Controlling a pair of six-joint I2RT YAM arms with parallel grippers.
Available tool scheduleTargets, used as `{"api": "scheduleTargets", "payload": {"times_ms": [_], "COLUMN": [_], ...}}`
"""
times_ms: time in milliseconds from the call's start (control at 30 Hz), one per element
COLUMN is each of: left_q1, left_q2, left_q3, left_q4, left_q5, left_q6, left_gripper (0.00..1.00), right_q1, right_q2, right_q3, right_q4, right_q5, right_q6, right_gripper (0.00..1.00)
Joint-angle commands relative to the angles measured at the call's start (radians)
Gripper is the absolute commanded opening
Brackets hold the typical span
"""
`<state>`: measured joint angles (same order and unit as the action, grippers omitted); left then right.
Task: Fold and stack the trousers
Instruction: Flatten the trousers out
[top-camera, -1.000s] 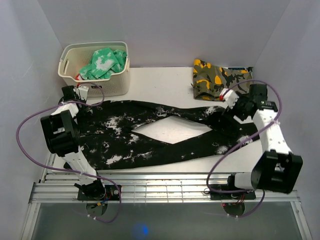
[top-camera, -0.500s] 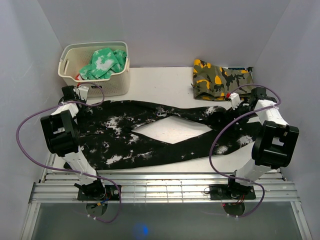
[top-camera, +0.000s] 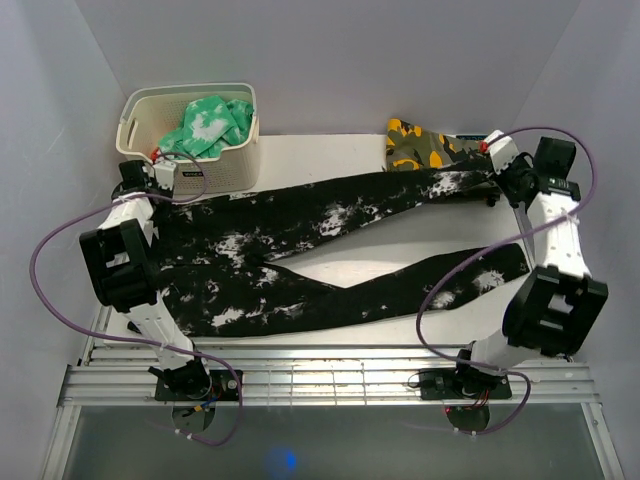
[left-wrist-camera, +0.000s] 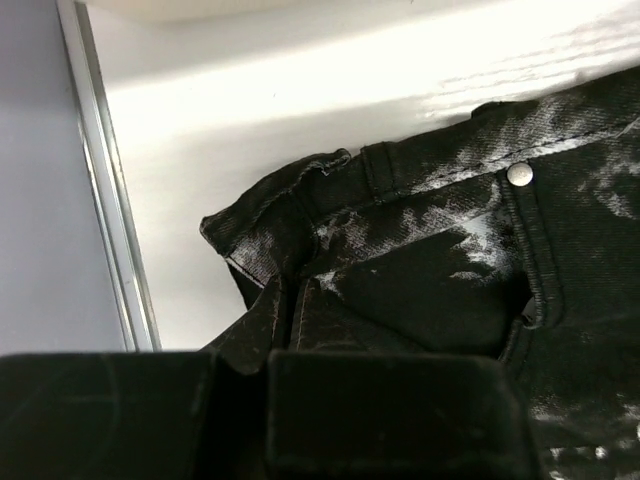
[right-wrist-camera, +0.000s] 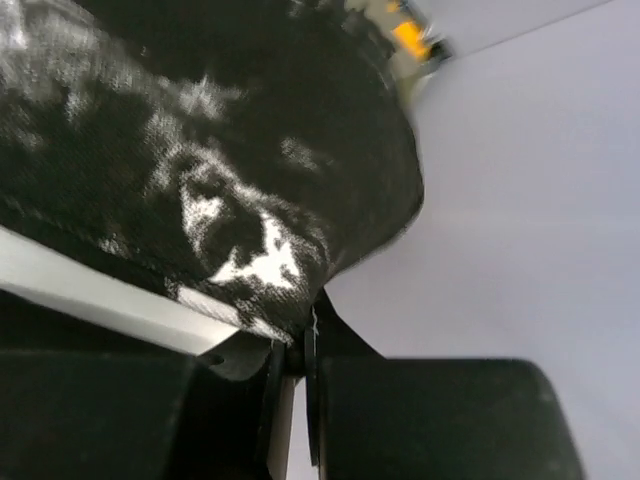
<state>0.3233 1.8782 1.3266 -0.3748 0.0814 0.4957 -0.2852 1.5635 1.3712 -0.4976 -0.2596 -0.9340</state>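
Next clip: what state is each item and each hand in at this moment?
trousers: unfolded, spread across the table, legs apart.
left hand: shut on the waistband.
right hand: shut on the far leg's end.
basket: upright, holding the green garment.
green garment: crumpled, in the basket.
camo garment: folded, near edge hidden by the far trouser leg.
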Motion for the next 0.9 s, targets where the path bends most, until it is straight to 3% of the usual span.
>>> {"api": "scheduleTargets", "payload": {"times_ms": [0, 200, 233, 267, 300, 333, 400, 433, 500, 567, 633, 667, 767, 800, 833, 867], "left_q1": [0.010, 0.010, 0.010, 0.010, 0.011, 0.010, 0.011, 0.011, 0.019, 0.028, 0.042, 0.042, 0.042, 0.042, 0.042, 0.042], "left_q2": [0.007, 0.041, 0.048, 0.068, 0.068, 0.076, 0.059, 0.027, -0.008, -0.068, -0.099, -0.122, -0.152, -0.160, -0.174, -0.186], "left_q3": [0.065, 0.098, 0.124, 0.169, 0.169, 0.199, 0.200, 0.191, 0.184, 0.187, 0.198, 0.206, 0.189, 0.159, 0.122, 0.082], "left_q4": [-0.024, -0.082, -0.102, -0.152, -0.180, -0.203, -0.217, -0.217, -0.231, -0.291, -0.367, -0.445, -0.560, -0.582, -0.593, -0.605], "left_q5": [0.049, 0.127, 0.148, 0.170, 0.170, 0.184, 0.193, 0.198, 0.228, 0.306, 0.377, 0.400, 0.461, 0.463, 0.478, 0.495], "left_q6": [-0.022, -0.011, -0.005, -0.006, -0.005, -0.003, -0.006, -0.006, -0.006, 0.013, 0.088, 0.115, 0.210, 0.228, 0.239, 0.259], "left_gripper": [0.00, 0.00, 0.00, 0.13, 0.13, 0.24, 0.34, 0.46, 0.60, 0.71, 0.72, 0.72, 0.72, 0.72, 0.71, 0.70], "right_q1": [-0.009, -0.014, -0.014, -0.015, -0.016, -0.016, -0.015, -0.017, -0.025, -0.041, -0.078, -0.089, -0.101, -0.101, -0.103, -0.085], "right_q2": [-0.228, -0.280, -0.264, -0.232, -0.217, -0.204, -0.168, -0.152, -0.117, -0.109, -0.102, -0.086, -0.042, 0.004, 0.054, 0.084], "right_q3": [-0.259, -0.570, -0.602, -0.601, -0.601, -0.571, -0.525, -0.500, -0.402, -0.283, -0.181, -0.132, 0.046, 0.131, 0.216, 0.236], "right_q4": [0.324, 0.441, 0.441, 0.435, 0.423, 0.418, 0.409, 0.403, 0.354, 0.219, 0.040, -0.158, -0.524, -0.603, -0.763, -0.812], "right_q5": [0.042, 0.138, 0.155, 0.187, 0.200, 0.215, 0.250, 0.256, 0.312, 0.286, 0.163, 0.123, 0.030, -0.007, -0.060, -0.084], "right_q6": [-0.199, -0.436, -0.443, -0.437, -0.437, -0.405, -0.367, -0.336, -0.313, -0.302, -0.339, -0.400, -0.507, -0.526, -0.566, -0.546], "right_gripper": [0.08, 0.08, 0.18, 0.40, 0.57, 0.66, 0.71, 0.77, 0.80, 0.84, 0.85, 0.85, 0.86, 0.85, 0.80, 0.72]}}
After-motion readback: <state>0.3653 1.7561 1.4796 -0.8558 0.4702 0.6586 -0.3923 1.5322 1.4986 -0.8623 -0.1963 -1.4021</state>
